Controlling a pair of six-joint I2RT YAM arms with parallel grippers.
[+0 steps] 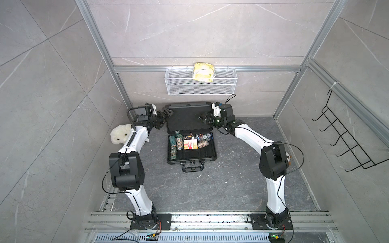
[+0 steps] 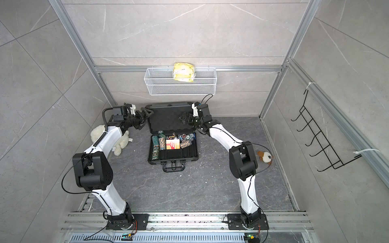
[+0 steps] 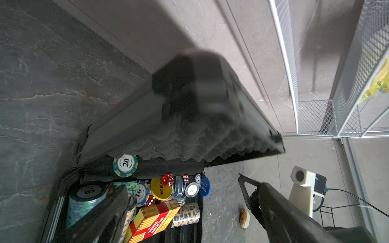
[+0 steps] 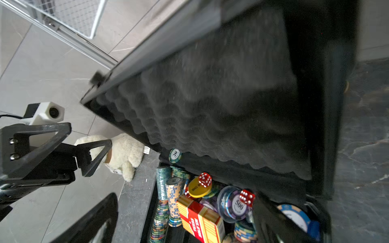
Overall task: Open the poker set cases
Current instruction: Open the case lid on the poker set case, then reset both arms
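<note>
A: Nearest first. Whereabouts of the poker set case (image 1: 191, 154)?
B: Flat on the dark floor (image 1: 189, 189), mid-cell. Handle (image 1: 192, 166) at 6 o'clock, on the near side. Off at 3 o'clock, well apart, a small brown-and-white plush (image 2: 265, 156).
A: Inside?
B: Tray half bared: chips (image 1: 173, 143) in rows along 9 o'clock, red-and-yellow card box (image 1: 190, 144) mid-tray, dice (image 3: 168, 179) and loose chips behind. White plush toy (image 1: 120, 136) out at 9 o'clock beside the left arm (image 1: 134, 138), clear of the case.
A: Lid?
B: Lid (image 1: 181, 113) raised steeply at 12 o'clock, foam lining (image 1: 187, 124) facing forward. Exact angle hard to read. Judged open already, or nearly finished.
A: Fingers?
B: Left gripper (image 1: 167, 113) at the lid's 10 o'clock corner, spread wide, nothing clamped; contact with the edge impossible to tell. Right gripper (image 1: 201, 118) at 2 o'clock, in front of the foam, likewise spread wide and empty. Both on the move, either side, probably to guard the lid against dropping shut.
A: Farthest?
B: Wire basket (image 1: 200, 84) on the back wall at 12 o'clock, yellow packet (image 1: 203, 71) inside.
</note>
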